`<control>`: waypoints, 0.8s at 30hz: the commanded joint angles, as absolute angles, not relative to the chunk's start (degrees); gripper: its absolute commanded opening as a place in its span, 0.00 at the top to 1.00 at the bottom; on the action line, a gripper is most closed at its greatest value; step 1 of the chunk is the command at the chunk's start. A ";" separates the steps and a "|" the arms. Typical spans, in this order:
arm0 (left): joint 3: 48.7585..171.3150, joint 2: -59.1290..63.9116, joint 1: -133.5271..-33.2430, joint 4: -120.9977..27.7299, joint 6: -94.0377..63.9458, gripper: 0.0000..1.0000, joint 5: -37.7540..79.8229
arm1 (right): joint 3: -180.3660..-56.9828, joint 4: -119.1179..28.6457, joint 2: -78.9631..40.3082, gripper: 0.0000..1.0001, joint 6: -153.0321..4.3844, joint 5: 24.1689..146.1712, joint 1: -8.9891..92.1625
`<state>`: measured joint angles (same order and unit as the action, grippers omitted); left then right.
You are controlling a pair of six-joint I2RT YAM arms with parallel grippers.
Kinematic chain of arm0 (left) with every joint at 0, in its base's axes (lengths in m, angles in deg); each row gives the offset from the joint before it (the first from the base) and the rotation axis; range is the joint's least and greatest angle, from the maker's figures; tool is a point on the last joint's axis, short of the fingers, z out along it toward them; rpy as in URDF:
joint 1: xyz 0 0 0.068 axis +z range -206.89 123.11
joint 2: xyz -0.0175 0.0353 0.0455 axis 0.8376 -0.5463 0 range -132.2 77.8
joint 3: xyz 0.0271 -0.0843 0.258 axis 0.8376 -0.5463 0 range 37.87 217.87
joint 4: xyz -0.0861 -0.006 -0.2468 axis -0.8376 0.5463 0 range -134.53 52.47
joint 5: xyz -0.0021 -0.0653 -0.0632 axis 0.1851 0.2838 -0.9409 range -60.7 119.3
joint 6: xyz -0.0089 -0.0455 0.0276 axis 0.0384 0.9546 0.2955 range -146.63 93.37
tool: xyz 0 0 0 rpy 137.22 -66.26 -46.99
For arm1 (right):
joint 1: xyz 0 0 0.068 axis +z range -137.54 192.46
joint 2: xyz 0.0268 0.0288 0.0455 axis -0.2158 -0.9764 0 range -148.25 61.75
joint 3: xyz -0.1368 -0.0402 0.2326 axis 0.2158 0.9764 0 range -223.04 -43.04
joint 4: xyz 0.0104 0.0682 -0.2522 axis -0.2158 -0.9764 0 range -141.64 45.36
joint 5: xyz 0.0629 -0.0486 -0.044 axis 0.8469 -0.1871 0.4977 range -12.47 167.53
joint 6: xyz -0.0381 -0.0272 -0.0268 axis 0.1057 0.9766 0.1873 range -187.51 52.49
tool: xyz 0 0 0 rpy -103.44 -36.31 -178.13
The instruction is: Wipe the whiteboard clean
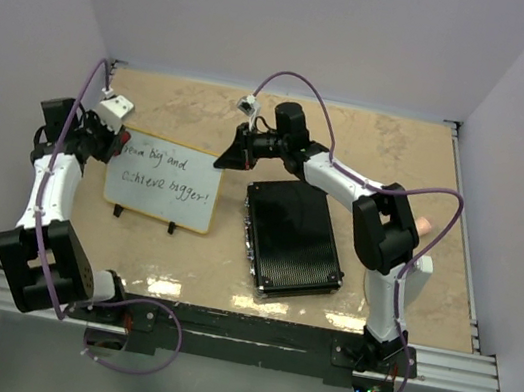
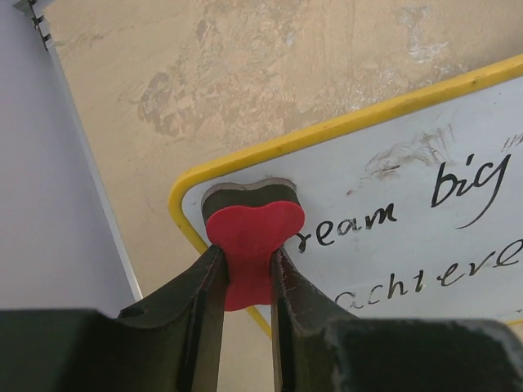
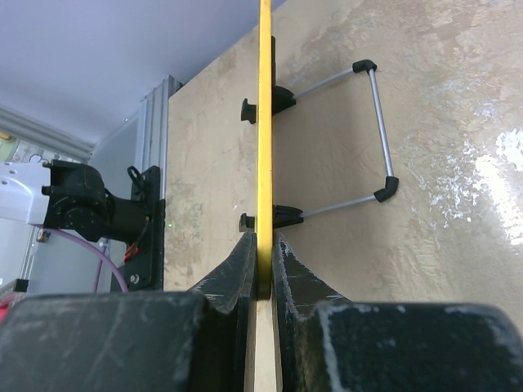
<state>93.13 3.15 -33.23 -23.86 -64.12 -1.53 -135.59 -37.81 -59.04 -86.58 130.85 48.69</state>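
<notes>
Surrounding room: we see plain pale lilac walls (image 1: 303, 21) on three sides
Table (image 1: 407, 181): tan mottled top, with a metal rail (image 1: 463, 221) along its 6 o'clock edge
Whiteboard (image 1: 164, 186): at about 9 o'clock from the table's middle, propped on black feet and a wire stand (image 3: 376, 131); it has a yellow frame and black handwriting
Case (image 1: 293, 237): black and ribbed, lying flat at the board's 4 o'clock, near it but apart
Left arm: we find it bent up from its base at 7 o'clock, wrist at the board's 10 o'clock corner
Left gripper (image 2: 245, 257): fingers pinching a red eraser (image 2: 252, 237), whose grey pad lies on that corner
Right arm: rises from 5 o'clock, elbow high, and crosses above the case to the board's 2 o'clock corner
Right gripper (image 3: 261, 245): fingers clamped on the board's yellow edge, one on each face
</notes>
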 commanded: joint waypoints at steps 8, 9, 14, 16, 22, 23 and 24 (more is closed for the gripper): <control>89.81 6.25 -37.82 -20.10 -65.92 1.00 -0.50 | -136.20 -37.35 -58.92 1.00 -84.39 131.05 49.55; 89.99 6.25 -36.42 -20.88 -65.39 1.00 -0.93 | -136.29 -37.43 -59.09 1.00 -84.38 131.05 49.55; 96.75 1.08 -29.56 -21.15 -62.22 1.00 -3.75 | -136.56 -37.43 -59.10 1.00 -84.47 131.05 49.64; 96.84 0.72 -29.38 -22.46 -61.78 1.00 -3.31 | -136.73 -37.43 -59.10 1.00 -84.47 131.05 49.55; 93.08 1.86 -30.08 -24.75 -61.43 1.00 -4.89 | -136.47 -37.61 -59.01 1.00 -84.30 131.14 49.55; 92.37 2.64 -30.43 -25.19 -61.26 1.00 -5.07 | -136.56 -37.52 -59.10 1.00 -84.30 131.14 49.55; 91.66 3.00 -31.56 -25.02 -61.25 1.00 -5.50 | -136.56 -37.52 -59.18 1.00 -84.30 131.14 49.64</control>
<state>93.94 1.09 -29.55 -21.94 -62.37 -2.28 -135.59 -37.81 -59.04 -86.54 130.61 48.73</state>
